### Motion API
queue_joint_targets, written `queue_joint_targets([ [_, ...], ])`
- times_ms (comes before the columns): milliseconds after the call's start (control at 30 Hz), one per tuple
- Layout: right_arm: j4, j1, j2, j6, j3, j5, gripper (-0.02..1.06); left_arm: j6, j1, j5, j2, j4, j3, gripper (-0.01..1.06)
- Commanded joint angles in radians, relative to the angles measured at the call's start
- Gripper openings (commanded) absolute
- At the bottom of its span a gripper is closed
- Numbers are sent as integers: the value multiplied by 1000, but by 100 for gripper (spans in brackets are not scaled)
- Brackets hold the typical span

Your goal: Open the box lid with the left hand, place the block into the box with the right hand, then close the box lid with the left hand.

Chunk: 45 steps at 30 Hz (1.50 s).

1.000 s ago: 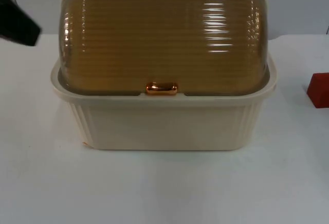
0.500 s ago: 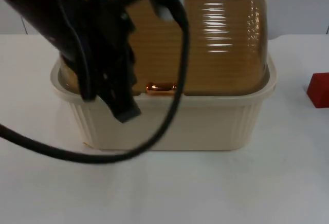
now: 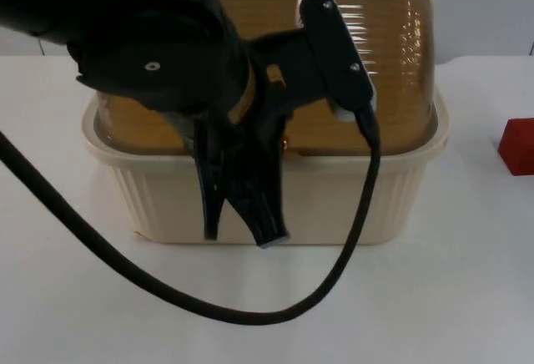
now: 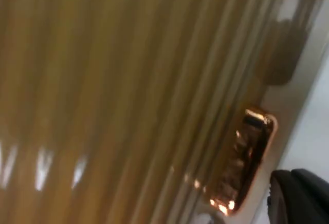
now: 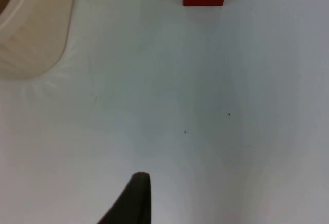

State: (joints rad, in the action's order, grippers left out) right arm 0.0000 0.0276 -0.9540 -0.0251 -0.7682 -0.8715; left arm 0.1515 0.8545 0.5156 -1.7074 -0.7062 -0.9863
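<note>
Currently on step 1, lid-opening; box (image 3: 334, 201) is my landmark throughout. Lid (image 3: 392, 55) is shut, amber ribbed dome seated down into the cream rim all round; copper handle (image 4: 245, 157) sits at the lid's front edge, middle of the box front.

L gripper (image 3: 242, 226) hangs in front of the box, fingers pointing down past the front wall, tips apart in a narrow V, holding nothing; placed there, I judge, bc the handle is the only purchase on a smooth dome, so I come in from the front side. Wrist cam: handle close, one black fingertip just beside it, not touching as far as I can tell.

Block (image 3: 517, 145) (red) rests on the table (image 3: 434, 305) to the box's right, well apart from it, untouched; it waits there since nothing can go in w/ lid down.

R gripper (image 5: 134, 196): waiting over bare table right of the box, block ahead of it; one fingertip visible, so can't tell finger spread.

Next, by my reckoning: tips need to get under/around the handle, then lift back along the dome; risk = slipping off the small shiny handle.
</note>
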Motion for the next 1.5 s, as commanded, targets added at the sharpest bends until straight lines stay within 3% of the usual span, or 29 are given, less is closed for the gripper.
queue_joint_targets([
  [0, 0, -5, -1, -8, -7, 8, 105, 23, 6, -45, -1, -22, -6, 0],
  [300, 0, -5, -1, -8, -7, 8, 105, 76, 5, -57, -31, -103, -4, 0],
  [467, 0, -5, -1, -8, -7, 8, 105, 232, 5, -51, -37, -227, -4, 0],
  [633, 0, -5, -1, -8, -7, 8, 105, 303, 5, -41, -38, -295, -4, 0],
  [867, 0, -5, -1, -8, -7, 8, 105, 327, 5, 29, -38, -377, -7, 0],
  [1467, 0, -5, -1, -8, -7, 15, 105, 517, -1, 53, 11, -670, -37, 0],
])
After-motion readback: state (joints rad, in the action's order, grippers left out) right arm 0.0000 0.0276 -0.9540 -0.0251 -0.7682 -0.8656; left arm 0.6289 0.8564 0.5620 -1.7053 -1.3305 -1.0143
